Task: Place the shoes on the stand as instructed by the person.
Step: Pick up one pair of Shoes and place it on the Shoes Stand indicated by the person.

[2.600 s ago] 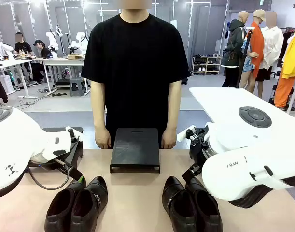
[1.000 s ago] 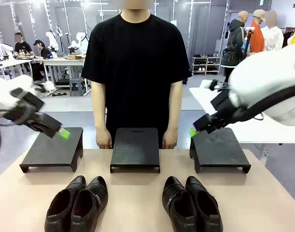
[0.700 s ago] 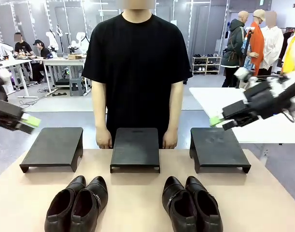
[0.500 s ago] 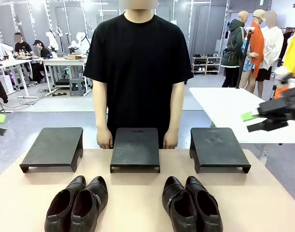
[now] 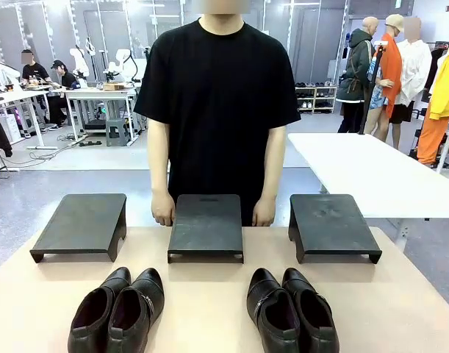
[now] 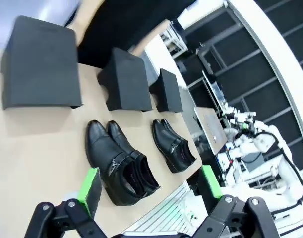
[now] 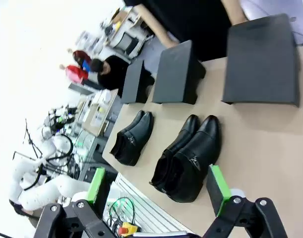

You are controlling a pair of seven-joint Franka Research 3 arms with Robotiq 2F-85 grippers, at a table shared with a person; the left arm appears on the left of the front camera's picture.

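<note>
front view, left to right: the left stand sits at the far left of the table. in front of it, bottom left of the frame, is the left pair of shoes, side by side and touching, toes pointing at the far side. there's a small metal bit on one shoe of that pair. it looks like a buckle, but it's too small to swear on.

dead centre is the middle stand, with the person standing just behind it, a hand down by each of its back corners. lower right of centre is the right pair of shoes, also touching each other and flat on the table, toes toward the gap between the middle stand and the right stand at the far right.

left wrist view: the left gripper is spread wide at the bottom of the frame, green pads far apart with nothing in them, well above the table with both pairs and all three stands below.

right wrist view: same deal, the right gripper is wide apart and holding nothing, high over the table's near edge.
</note>
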